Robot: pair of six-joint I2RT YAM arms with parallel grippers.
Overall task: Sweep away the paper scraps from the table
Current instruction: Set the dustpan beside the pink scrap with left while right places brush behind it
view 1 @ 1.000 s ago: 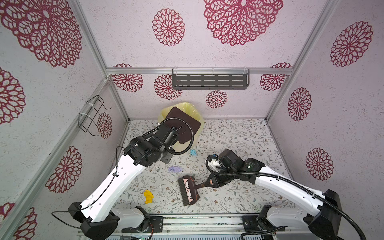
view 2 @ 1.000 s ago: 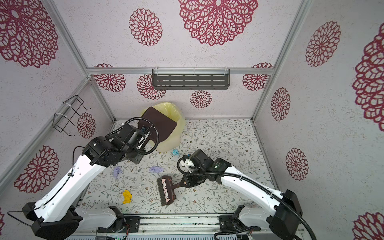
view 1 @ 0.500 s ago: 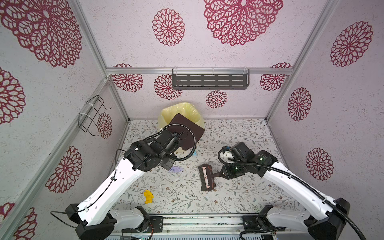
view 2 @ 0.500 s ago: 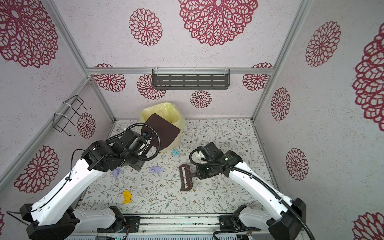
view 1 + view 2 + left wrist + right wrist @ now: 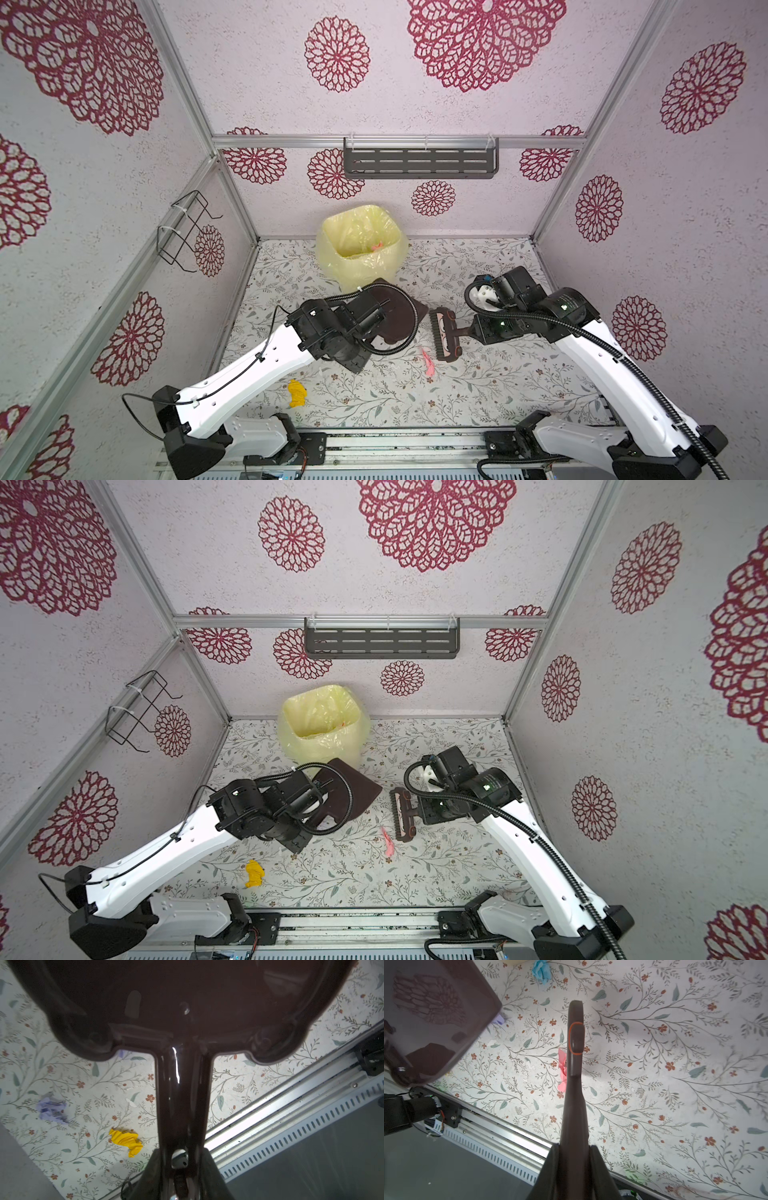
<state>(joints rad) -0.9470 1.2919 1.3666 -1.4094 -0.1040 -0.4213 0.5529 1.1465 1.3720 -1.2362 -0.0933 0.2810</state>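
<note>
Since a second ago, the dustpan (image 5: 395,320) has left the mouth of the bin (image 5: 330,249) and come to a spot just in front of it. The brush (image 5: 444,332) has swung away from the front rail (image 5: 395,442) to face the dustpan's open edge. The left claw (image 5: 180,1155) is closed on the dustpan's handle. The right claw (image 5: 574,1147) is clamped around the brush's handle.

Five paper scraps show on the table (image 5: 478,386).
- **Pink scrap** (image 5: 428,365): it lies in front of the bin, beyond the dustpan and just beside the near end of the brush head. In the right wrist view it sits ahead of the right claw's tips, partly hidden behind the brush.
- **Yellow scrap** (image 5: 297,392): it lies well in front of the bin near the rail, apart from both claws.
- **Lilac scraps** (image 5: 52,1108): one rests near the yellow one, the other by the dustpan.
- **Blue scrap** (image 5: 542,970): it lies close to the bin's foot.

Another pink scrap (image 5: 377,246) already lies inside the bin.

These scraps look featherlight, soft and crumpled, so they will likely skitter or roll at a touch. None of them needs pinching. The bristles should probably land on the side of a scrap away from the dustpan and push it gently over the lip. The flat pink strip may slide under that lip. Whether the bristles touch the table is unclear.
</note>
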